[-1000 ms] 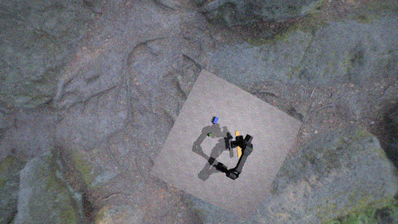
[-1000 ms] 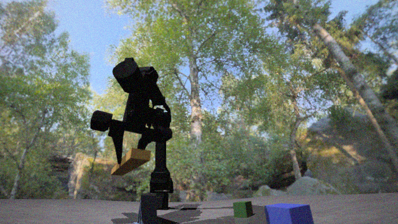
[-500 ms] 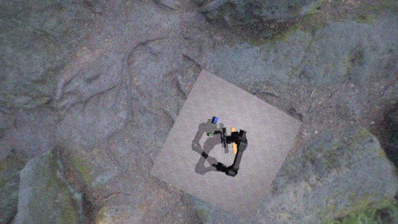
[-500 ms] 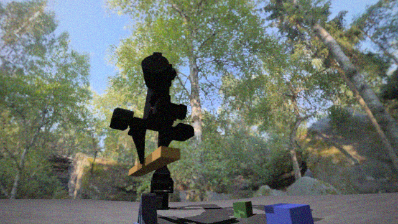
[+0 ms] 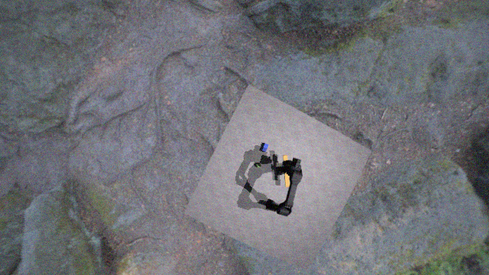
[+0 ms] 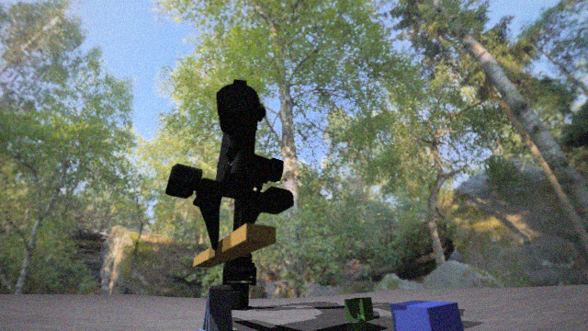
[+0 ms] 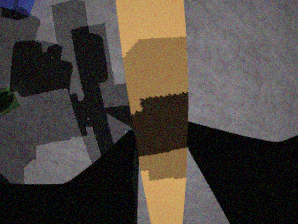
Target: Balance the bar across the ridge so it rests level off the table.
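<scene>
Bar [image 5: 287, 180] [image 6: 252, 238] [image 7: 154, 20]: off the table, right of centre in top view; above ridge in lower-left exterior frame. True level unclear.
Gripper [image 5: 286, 168] [image 6: 231, 240] [image 7: 160, 132]: clamped on bar.
Ridge [image 6: 220, 309]: bottom edge, exterior. Get bar's midpoint over it, bar crosswise; lower level, slowly. Release only once it bears weight, opening evenly.
Blue block [image 5: 265, 147] [image 6: 424, 317] [image 7: 16, 6]: keep clear.
Green block [image 5: 257, 165] [image 6: 358, 310] [image 7: 7, 101]: same.
</scene>
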`<state>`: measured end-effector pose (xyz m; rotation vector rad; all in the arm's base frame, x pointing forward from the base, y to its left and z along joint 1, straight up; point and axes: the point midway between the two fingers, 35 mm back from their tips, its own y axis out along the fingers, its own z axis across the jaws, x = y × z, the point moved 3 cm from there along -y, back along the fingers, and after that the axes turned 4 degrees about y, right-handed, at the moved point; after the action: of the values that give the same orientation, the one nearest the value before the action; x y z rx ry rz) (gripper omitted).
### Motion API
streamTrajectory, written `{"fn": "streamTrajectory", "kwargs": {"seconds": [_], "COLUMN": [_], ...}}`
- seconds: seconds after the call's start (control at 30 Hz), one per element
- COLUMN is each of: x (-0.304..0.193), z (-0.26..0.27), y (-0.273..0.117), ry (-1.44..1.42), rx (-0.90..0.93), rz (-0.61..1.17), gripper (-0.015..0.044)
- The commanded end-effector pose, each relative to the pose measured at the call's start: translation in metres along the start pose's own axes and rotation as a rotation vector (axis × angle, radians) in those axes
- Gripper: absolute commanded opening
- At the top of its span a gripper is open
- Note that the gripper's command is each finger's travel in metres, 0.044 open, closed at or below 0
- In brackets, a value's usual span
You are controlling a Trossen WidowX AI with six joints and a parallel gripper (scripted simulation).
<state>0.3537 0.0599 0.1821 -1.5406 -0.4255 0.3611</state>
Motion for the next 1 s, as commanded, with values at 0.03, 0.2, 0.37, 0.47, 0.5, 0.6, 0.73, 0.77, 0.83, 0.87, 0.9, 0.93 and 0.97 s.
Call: {"fn": "streamTrajectory", "kwargs": {"seconds": [0.03,0.2,0.37,0.47,0.5,0.6,0.73,0.77,0.83,0.87,0.9,0.93,0.97], "x": [-0.001,-0.001,-0.002,-0.003,-0.003,-0.003,-0.002,-0.003,-0.003,-0.003,-0.003,-0.002,-0.003], "z": [0.001,0.0,0.0,0.0,0.0,0.0,0.0,0.0,0.0,0.0,0.0,0.0,0.0], "y": [0.009,0.017,0.025,0.03,0.031,0.031,0.03,0.03,0.03,0.03,0.03,0.03,0.03], "ry": [0.004,0.004,0.004,0.004,0.004,0.004,0.004,0.004,0.004,0.004,0.004,0.004,0.004], "rx": [0.004,0.004,0.004,0.004,0.004,0.004,0.004,0.004,0.004,0.004,0.004,0.004,0.004], "rz": [0.004,0.004,0.004,0.004,0.004,0.004,0.004,0.004,0.004,0.004,0.004,0.004,0.004], "gripper": [0.0,0.0,0.0,0.0,0.0,0.0,0.0,0.0,0.0,0.0,0.0,0.0,0.0]}}
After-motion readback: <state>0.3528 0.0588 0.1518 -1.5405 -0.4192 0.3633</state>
